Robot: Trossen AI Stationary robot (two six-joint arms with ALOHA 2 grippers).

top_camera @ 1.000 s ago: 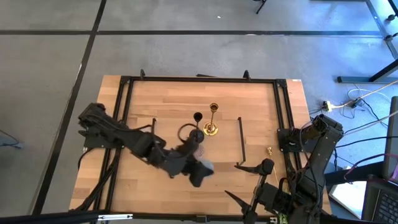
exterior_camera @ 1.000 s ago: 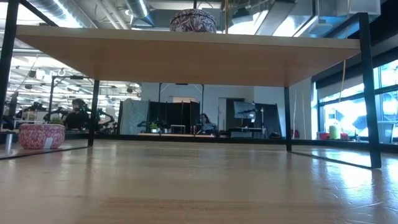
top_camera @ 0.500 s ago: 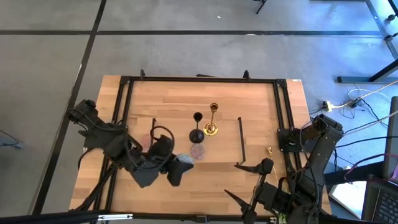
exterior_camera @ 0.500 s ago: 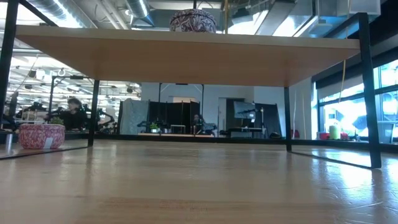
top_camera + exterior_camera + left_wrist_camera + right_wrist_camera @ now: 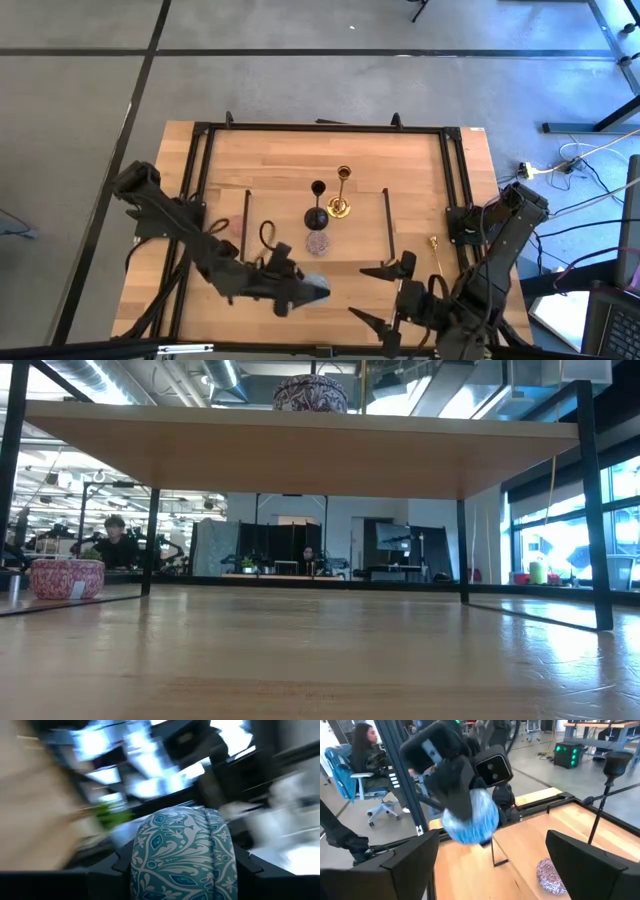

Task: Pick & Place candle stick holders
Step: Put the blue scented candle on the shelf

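Note:
My left gripper [image 5: 300, 290] is shut on the pale blue patterned round holder [image 5: 316, 288] near the table's front edge; the holder also shows in the right wrist view [image 5: 470, 822]. My right gripper [image 5: 375, 294] is open and empty just to the right of it, facing it. The black stem [image 5: 317, 205] and a gold stem [image 5: 341, 195] stand on their round feet mid-board. The mauve round [image 5: 318, 243] sits in front of them. The pink round [image 5: 67, 577] sits at the left. A second gold stem [image 5: 435, 244] lies by the right rail. My left gripper pinches the pale blue round by its two opposite sides [image 5: 142, 865] between its two fingers. The fingers point toward the table's right. The round is lifted clear of the board.
The wooden board [image 5: 280, 160] has black rails at its left end [image 5: 246, 215] and right end [image 5: 388, 225]. A black frame [image 5: 320, 128] runs around the table. People sit in the room beyond the table.
My left gripper, still shut on the pale blue round, has swung away from the mauve round, first toward the table's left, then toward the near edge and right. My right gripper has moved toward the table's left, closer to the left gripper.

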